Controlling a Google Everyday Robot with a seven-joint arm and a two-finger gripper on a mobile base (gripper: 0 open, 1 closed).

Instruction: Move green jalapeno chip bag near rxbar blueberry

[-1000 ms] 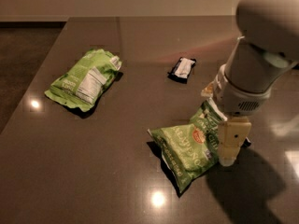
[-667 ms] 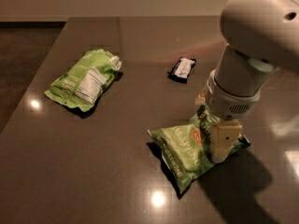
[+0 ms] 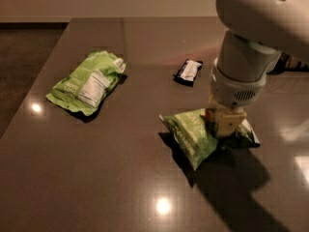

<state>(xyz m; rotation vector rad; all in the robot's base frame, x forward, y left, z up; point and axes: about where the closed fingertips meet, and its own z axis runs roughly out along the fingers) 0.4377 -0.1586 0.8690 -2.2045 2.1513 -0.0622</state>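
The green jalapeno chip bag (image 3: pixel 190 135) lies front up on the dark table, right of the middle, with white lettering along it. My gripper (image 3: pixel 225 123) hangs from the big white arm and sits down on the bag's right half, hiding its logo and part of its far end. The rxbar blueberry (image 3: pixel 188 71), a small dark wrapper with a white patch, lies on the table behind the bag, about a bag's length away, just left of the arm.
A second green bag (image 3: pixel 89 81) showing a white nutrition panel lies at the left of the table (image 3: pixel 120 178). The table's left edge runs diagonally at the far left, with the floor beyond. The arm's shadow falls at the front right.
The arm has barely moved, but my gripper is now closing on the chip bag's right half. The bag has bunched up, its near end drawn back toward my gripper; the bar lies where it was.
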